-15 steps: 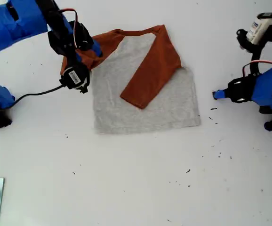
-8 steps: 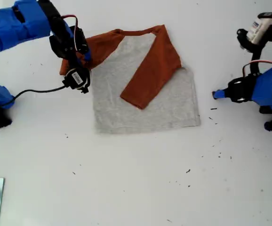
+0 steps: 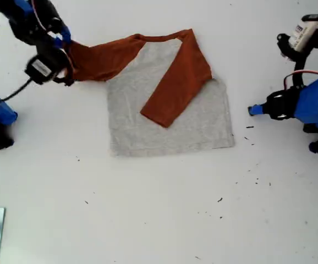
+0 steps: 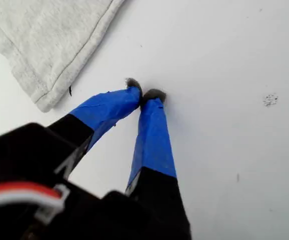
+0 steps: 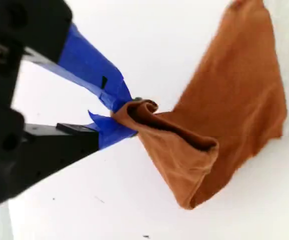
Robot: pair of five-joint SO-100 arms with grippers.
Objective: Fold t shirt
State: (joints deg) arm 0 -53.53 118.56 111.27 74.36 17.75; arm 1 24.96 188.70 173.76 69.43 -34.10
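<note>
the white tabletop carries everything, and the t shirt lies flat on it between my two arms, grey body spread with its hem toward the exterior view's bottom and the orange neckband toward the top, so its long axis from neck to hem runs up and down that view. one rust-orange sleeve is folded diagonally over the grey body, its cuff end pointing toward the hem. the other sleeve is stretched out straight from the shoulder to my second end effector, pointing toward the exterior view's left edge. my second end effector is clamped on that sleeve's cuff, the orange cloth bunched between the blue-taped jaws and fanning out away from them. my first end effector has its blue-taped jaws pressed together on nothing, tips on or just above the bare tabletop, with the hem corner of the grey body near, beside the tips and not touching them.
</note>
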